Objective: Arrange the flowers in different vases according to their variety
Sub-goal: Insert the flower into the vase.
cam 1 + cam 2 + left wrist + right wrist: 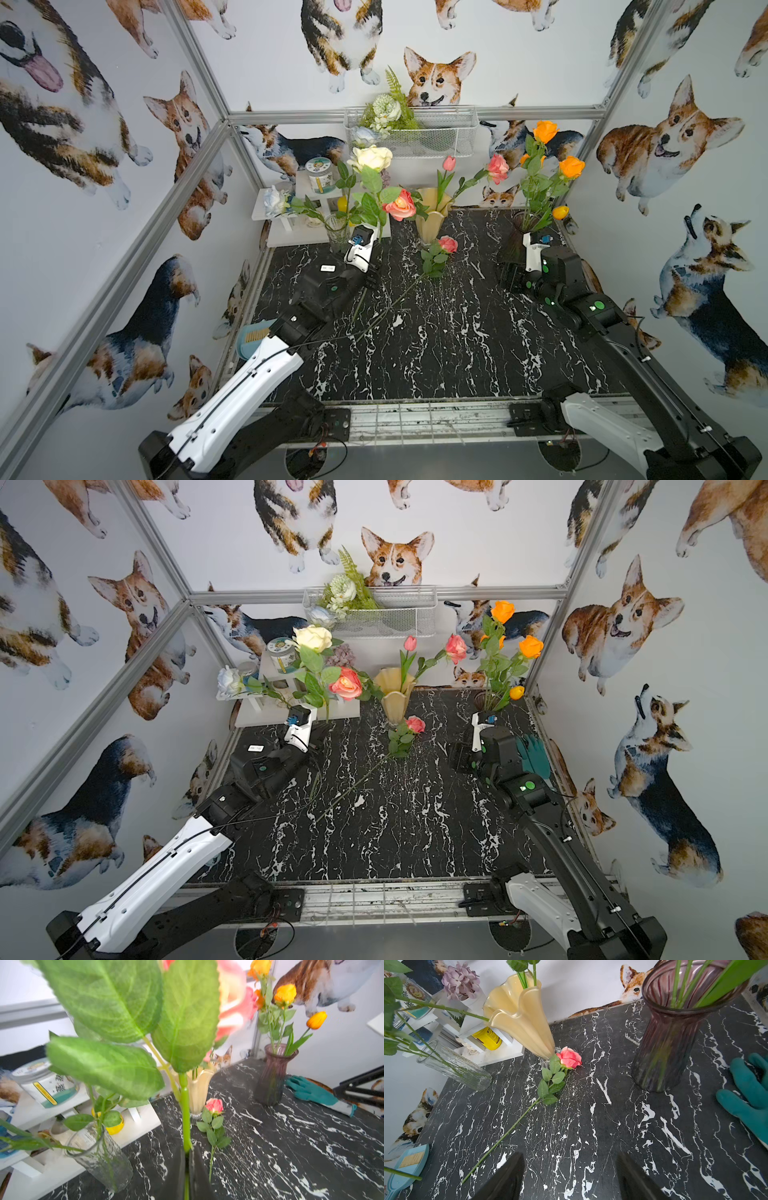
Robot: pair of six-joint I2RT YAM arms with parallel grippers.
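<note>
You had the left end effector (188,1152) clamped on a white rose (400,204), upright at centre frame, likely bound for the cream vase (432,216) beside it. The right end effector (570,1155) stood open, empty; a pink rose (448,244) lay on the tabletop (457,332).

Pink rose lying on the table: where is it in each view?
Top view: lying rose mid-table, bloom at cream vase foot.
Top view: lying rose, same spot.
Left wrist: lying rose beside held stem.
Right wrist: lying rose at cream vase foot.
Shared landmark: cream vase.
</note>
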